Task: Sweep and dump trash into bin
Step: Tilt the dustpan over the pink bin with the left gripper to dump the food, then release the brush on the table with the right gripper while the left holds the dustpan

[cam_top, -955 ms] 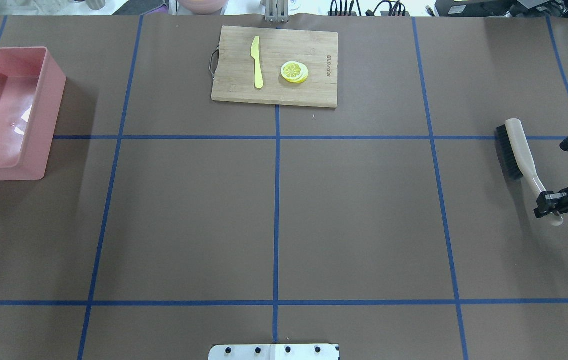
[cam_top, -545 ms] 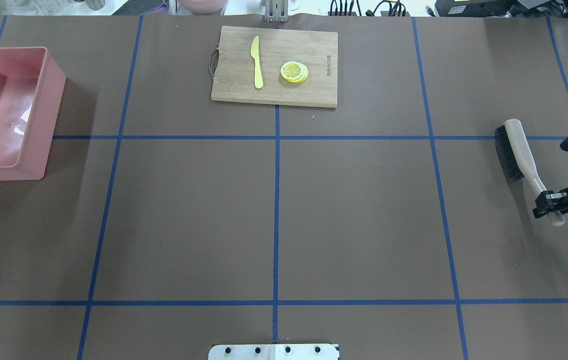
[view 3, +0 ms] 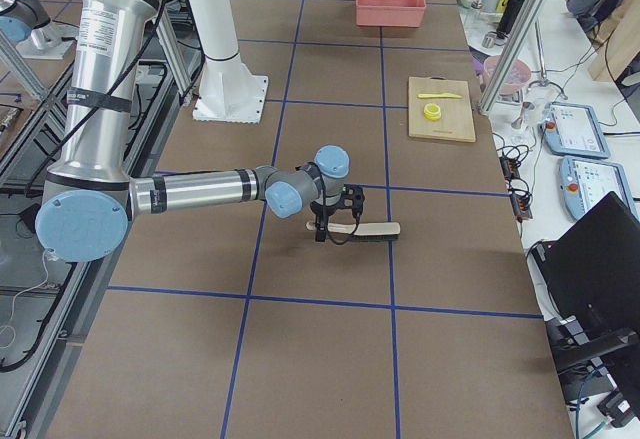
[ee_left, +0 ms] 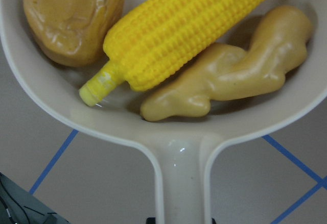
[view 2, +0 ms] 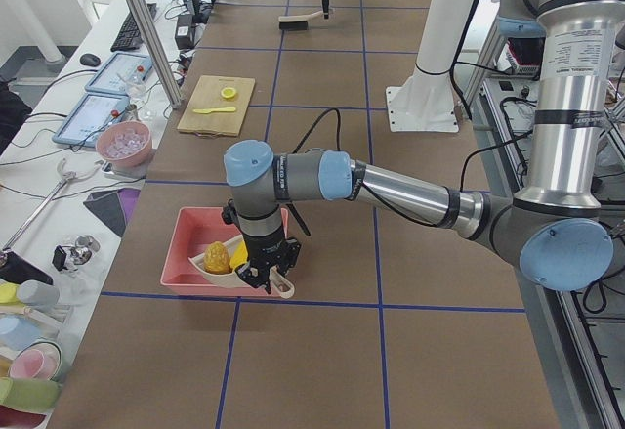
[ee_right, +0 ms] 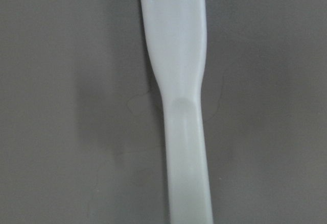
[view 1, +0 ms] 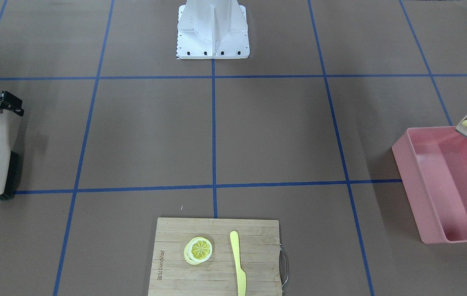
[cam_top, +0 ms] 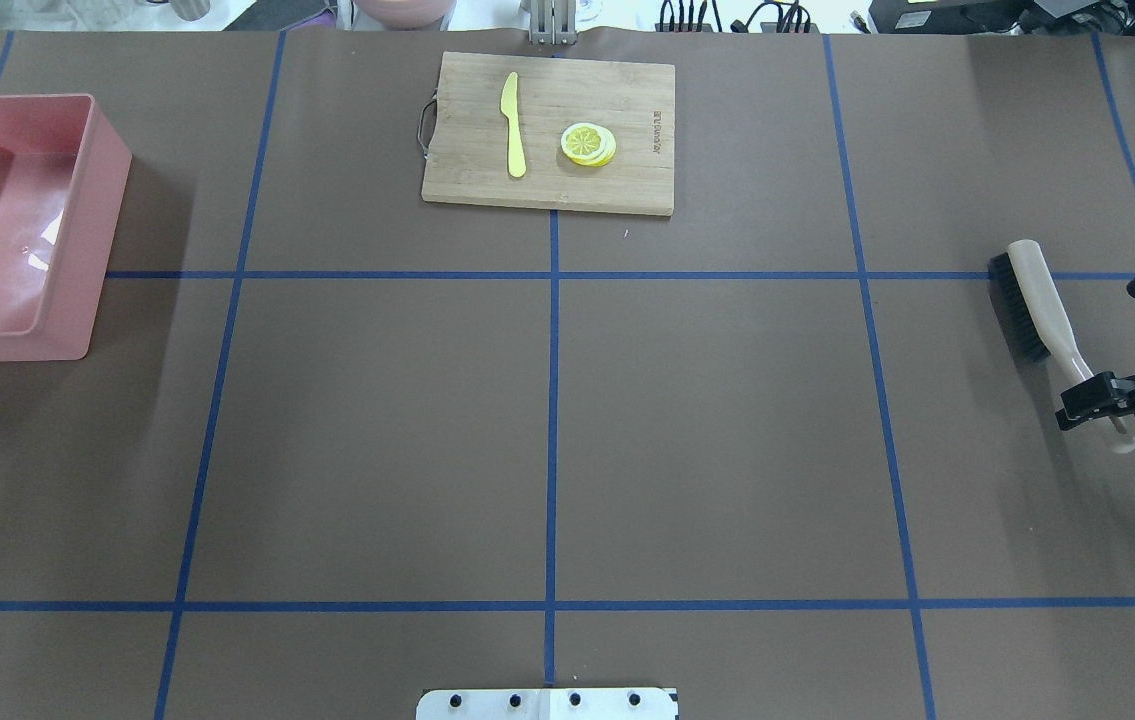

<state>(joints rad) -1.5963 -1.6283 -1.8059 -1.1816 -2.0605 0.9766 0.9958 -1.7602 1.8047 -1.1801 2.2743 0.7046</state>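
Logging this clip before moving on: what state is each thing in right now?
Dustpan: loaded, over the bin's edge.
Corn: in dustpan.
Ginger: in dustpan.
Potato: in dustpan.
Bin: no trash seen inside.
Brush: on table, under open right gripper.
Knife: on board.
Lemon: on board.

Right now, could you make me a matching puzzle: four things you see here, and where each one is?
Things: 1 corn cob; 2 lemon slice; 3 brush; 4 bin.
Places: a on the cutting board; b on the table under the open right gripper; c under the dustpan; d in the dustpan.
Pairs: 1-d; 2-a; 3-b; 4-c.
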